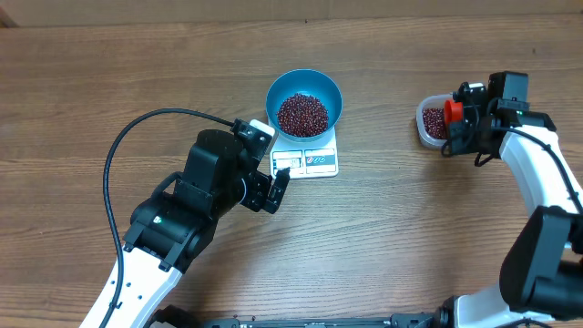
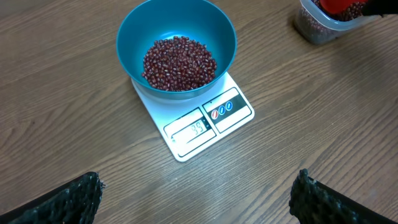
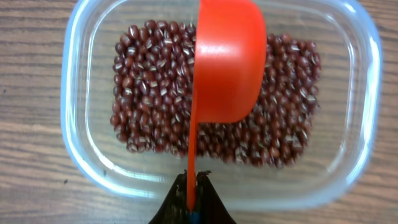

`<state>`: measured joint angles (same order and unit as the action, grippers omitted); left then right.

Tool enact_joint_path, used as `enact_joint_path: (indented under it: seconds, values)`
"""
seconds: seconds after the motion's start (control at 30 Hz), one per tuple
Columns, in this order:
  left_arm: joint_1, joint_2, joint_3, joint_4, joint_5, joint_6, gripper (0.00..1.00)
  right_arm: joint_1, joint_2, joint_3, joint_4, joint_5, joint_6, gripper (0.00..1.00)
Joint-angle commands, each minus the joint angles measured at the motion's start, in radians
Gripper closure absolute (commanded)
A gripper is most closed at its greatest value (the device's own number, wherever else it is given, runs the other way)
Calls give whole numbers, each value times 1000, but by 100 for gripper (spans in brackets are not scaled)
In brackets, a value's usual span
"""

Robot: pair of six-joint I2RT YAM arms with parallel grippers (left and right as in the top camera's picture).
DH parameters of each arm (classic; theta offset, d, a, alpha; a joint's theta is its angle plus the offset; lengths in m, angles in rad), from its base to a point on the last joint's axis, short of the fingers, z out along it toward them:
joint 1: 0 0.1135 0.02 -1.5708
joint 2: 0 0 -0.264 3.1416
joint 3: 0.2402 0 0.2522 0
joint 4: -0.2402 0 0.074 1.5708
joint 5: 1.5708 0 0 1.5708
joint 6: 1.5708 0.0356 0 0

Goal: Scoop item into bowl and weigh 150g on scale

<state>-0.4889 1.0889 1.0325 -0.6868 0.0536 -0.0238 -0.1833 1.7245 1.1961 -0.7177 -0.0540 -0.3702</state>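
Observation:
The blue bowl sits on the white scale, holding a mound of dark red-brown beans. In the left wrist view the bowl and scale lie ahead, the display lit. My left gripper hovers open just in front of the scale; its fingertips stand far apart over bare wood. My right gripper is shut on the handle of an orange scoop, held tilted on edge over the clear tub of beans. The tub lies at the right.
A black cable loops from the left arm over the table's left side. The right arm runs down the right edge. Wood tabletop lies between scale and tub.

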Motion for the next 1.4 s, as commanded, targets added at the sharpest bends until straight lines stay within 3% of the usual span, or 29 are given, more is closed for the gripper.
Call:
enact_joint_path:
  seconds: [0.0,0.57,1.03,1.37]
  values:
    - [5,3,-2,3,14,-10,1,-2,74,1,3,-27,-6,96]
    - [5,3,-2,3,14,-10,1,-2,80,1,31,236,-35,96]
    - [5,3,-2,2,14,-10,0,-2,80,1,-39,-100,-55,96]
    - [5,3,-2,2,14,-10,0,10,80,1,-108,-150,-108,96]
